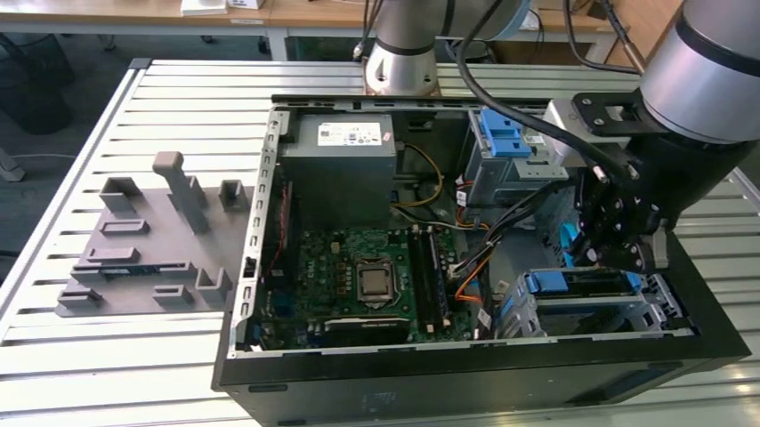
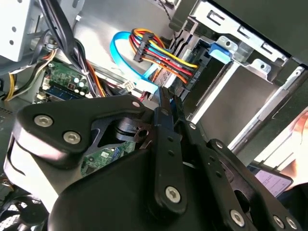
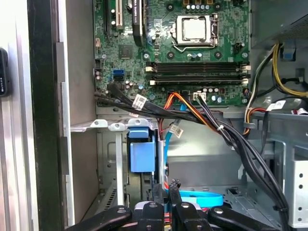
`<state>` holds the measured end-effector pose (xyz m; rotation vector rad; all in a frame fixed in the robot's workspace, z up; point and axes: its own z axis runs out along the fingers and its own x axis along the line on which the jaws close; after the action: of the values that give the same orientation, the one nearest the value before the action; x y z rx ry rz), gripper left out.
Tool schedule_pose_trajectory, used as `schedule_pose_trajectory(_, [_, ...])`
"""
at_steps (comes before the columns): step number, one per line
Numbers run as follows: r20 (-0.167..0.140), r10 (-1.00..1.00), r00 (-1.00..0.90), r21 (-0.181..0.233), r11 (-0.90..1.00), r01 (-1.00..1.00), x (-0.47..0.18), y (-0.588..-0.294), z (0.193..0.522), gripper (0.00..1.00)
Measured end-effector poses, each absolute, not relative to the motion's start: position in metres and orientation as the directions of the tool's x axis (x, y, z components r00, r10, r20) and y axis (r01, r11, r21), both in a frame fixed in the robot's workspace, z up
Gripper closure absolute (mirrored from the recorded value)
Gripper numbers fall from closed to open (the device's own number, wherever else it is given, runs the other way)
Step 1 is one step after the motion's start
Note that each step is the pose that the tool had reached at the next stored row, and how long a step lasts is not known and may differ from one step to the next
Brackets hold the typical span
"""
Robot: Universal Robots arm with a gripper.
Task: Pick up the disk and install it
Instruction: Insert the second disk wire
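The disk (image 1: 578, 283) sits in the lower drive cage (image 1: 665, 311) at the exterior view's right end of the open computer case. Its blue carrier end shows, and its silver body is mostly hidden in the slot. In the first wrist view the same blue carrier end (image 3: 143, 150) stands in the cage opening. My gripper (image 1: 629, 263) hangs inside the case just above and beside the disk, fingers closed, most likely on something thin. The gripper (image 3: 171, 186) and its closed tips (image 2: 166, 96) show in both wrist views, near a light blue data cable (image 2: 126, 57).
The motherboard (image 1: 368, 285) lies on the case floor, with the grey power-supply box (image 1: 344, 147) behind it. An upper cage with blue latches (image 1: 508, 142) stands at the back. Bundled cables (image 3: 226, 134) cross beside the gripper. A grey fixture (image 1: 155, 240) lies on the slatted table (image 1: 71, 365).
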<state>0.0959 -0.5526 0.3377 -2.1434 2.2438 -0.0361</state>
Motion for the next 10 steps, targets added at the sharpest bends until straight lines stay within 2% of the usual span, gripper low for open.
schedule_pose_trajectory(10, [-0.012, -0.999, -0.045, -0.043, 0.046, -0.998, 0.0959, -0.5597, 0.3361, 0.84])
